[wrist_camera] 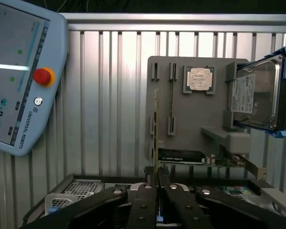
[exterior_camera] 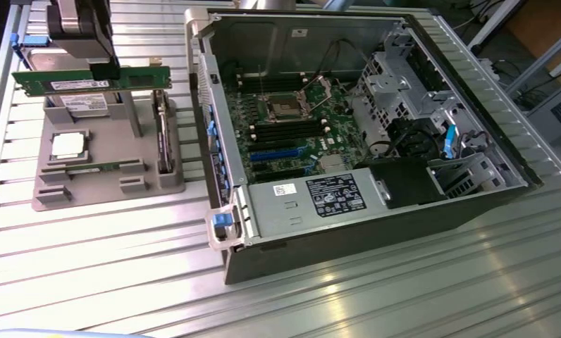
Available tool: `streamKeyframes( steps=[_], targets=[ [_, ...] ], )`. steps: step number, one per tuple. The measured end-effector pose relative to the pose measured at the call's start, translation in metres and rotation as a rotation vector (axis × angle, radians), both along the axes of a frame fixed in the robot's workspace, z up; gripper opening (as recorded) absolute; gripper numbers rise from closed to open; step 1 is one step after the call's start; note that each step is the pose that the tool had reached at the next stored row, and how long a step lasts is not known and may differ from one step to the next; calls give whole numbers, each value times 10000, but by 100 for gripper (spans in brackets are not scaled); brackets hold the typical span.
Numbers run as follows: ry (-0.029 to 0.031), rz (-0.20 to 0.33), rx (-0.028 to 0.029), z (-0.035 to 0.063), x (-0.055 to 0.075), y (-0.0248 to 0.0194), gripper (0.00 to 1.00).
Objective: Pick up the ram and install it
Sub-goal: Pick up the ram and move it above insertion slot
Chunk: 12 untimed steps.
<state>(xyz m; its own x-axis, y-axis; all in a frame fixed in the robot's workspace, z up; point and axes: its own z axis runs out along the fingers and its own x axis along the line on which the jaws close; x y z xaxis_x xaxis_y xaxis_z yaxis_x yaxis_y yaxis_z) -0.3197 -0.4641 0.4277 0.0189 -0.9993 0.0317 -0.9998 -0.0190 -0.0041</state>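
The ram (exterior_camera: 92, 79) is a long green stick with a pale label. It hangs level above the grey parts holder (exterior_camera: 102, 184) at the exterior view's left. My gripper (exterior_camera: 106, 70) is shut on its middle from above. In the wrist view the ram (wrist_camera: 156, 129) appears edge-on as a thin strip rising from between my gripper's (wrist_camera: 156, 187) closed black fingers. The open computer case (exterior_camera: 506, 165) lies to the exterior view's right, its motherboard (exterior_camera: 337, 116) and dark memory slots (exterior_camera: 285, 130) exposed.
On the holder sit a square silver processor chip (exterior_camera: 67, 144), another green stick (exterior_camera: 97, 169) and an upright dark card (exterior_camera: 163, 141). A hard drive in a blue bracket (wrist_camera: 257, 95) stands at the holder's edge. A teach pendant (wrist_camera: 19, 76) lies on the slatted metal table (exterior_camera: 120, 253).
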Motion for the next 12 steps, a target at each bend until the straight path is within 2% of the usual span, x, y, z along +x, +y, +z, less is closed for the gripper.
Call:
streamKeyframes(
  steps=[12],
  targets=[
    [0,0,-63,0,108,0,12]
  ],
)
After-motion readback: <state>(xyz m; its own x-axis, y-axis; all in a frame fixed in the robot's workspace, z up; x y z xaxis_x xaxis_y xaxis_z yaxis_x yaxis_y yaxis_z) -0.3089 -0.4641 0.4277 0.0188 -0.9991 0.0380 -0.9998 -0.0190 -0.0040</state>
